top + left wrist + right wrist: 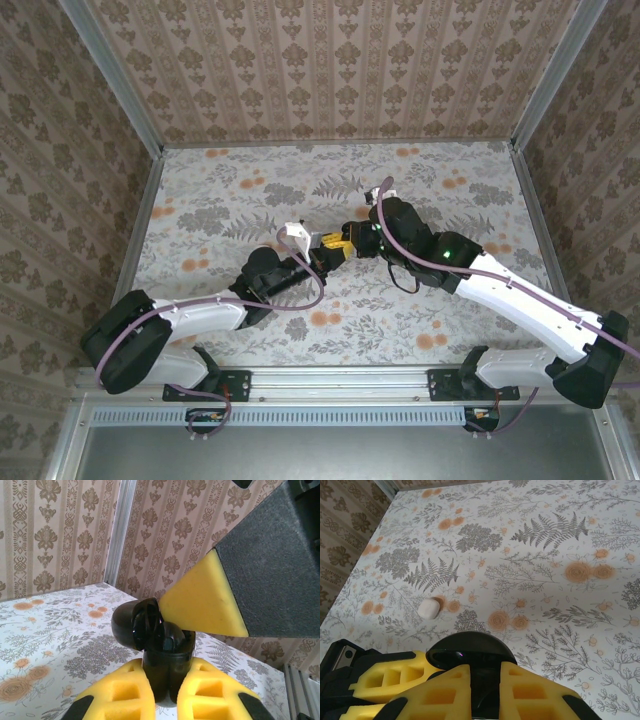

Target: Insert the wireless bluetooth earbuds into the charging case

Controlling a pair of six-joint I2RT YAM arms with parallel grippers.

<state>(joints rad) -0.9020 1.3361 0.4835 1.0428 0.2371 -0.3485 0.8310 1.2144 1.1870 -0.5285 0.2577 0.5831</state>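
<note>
Top external: left gripper, right gripper meet tip-to-tip.

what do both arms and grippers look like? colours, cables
White links, black joints and a mauve cable on the left arm and right arm; green light on the right. Black bodies, yellow pocketed pads on the left gripper and right gripper.

Charging case: black plastic, glossy, smooth. Finger pads: yellow, matt, moulded w/ hollow pockets. Grey finger face: dark, rough, grainy. Table: matt floral print. Near rail: bare metal, dull sheen.
</note>
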